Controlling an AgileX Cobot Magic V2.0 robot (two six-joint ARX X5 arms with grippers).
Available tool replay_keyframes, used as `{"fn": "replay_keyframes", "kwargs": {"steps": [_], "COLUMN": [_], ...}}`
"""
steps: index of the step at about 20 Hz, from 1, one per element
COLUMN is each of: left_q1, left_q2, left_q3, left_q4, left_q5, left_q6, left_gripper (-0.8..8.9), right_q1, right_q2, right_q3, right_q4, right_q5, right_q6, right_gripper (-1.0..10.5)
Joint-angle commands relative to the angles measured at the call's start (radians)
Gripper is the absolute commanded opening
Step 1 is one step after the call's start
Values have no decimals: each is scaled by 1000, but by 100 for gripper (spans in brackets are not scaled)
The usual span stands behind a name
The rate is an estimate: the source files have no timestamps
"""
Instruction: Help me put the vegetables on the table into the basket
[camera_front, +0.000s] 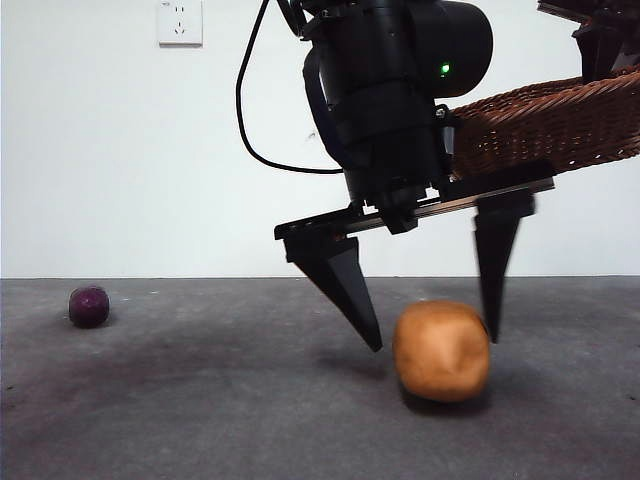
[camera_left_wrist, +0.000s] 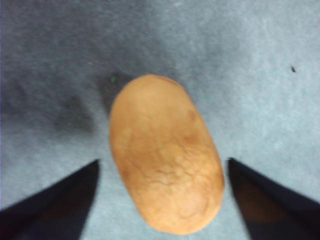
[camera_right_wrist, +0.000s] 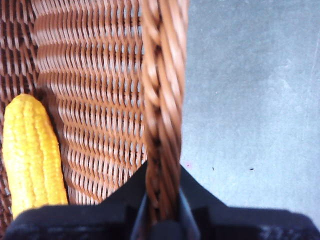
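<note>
Your left gripper (camera_front: 432, 342): jaws spread wide, tips low over the table (camera_front: 200, 420), one on each side of the potato (camera_front: 442, 351) without touching it. The wrist view shows the potato (camera_left_wrist: 166, 155) lying between the two jaws with a gap on either side.

Your right gripper (camera_right_wrist: 162, 210): clamped on the braided rim of the basket (camera_right_wrist: 162, 100). In the front view the basket (camera_front: 545, 125) hangs tilted above the table, at upper right.

Yellow corn cob (camera_right_wrist: 31, 152): inside the basket, lying against its woven wall.

Small purple vegetable (camera_front: 88, 305): on the table at far left, well apart from the potato.
</note>
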Motion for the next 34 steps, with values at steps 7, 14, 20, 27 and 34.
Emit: {"fn": "replay_keyframes", "kwargs": {"steps": [7, 14, 20, 27, 34], "left_q1": [-9, -42, -82, 119, 391], "left_q2": [1, -266, -532, -551, -484], "left_q3": [16, 73, 73, 73, 73], "left_q4": [-24, -209, -216, -117, -34], "left_q5": [-2, -15, -37, -186, 117], "left_q6": [107, 262, 267, 307, 335], "left_gripper": [-12, -12, -12, -12, -12], "right_q1": [2, 2, 54, 293, 504], "right_q2": [6, 6, 6, 6, 6], "right_q3": [-2, -2, -2, -2, -2], "right_q4": [-22, -22, -23, -23, -23], "right_q5": [-11, -11, -8, 8, 71], "right_q6": [-3, -3, 2, 18, 63], "right_gripper": [-11, -10, -11, -11, -11]}}
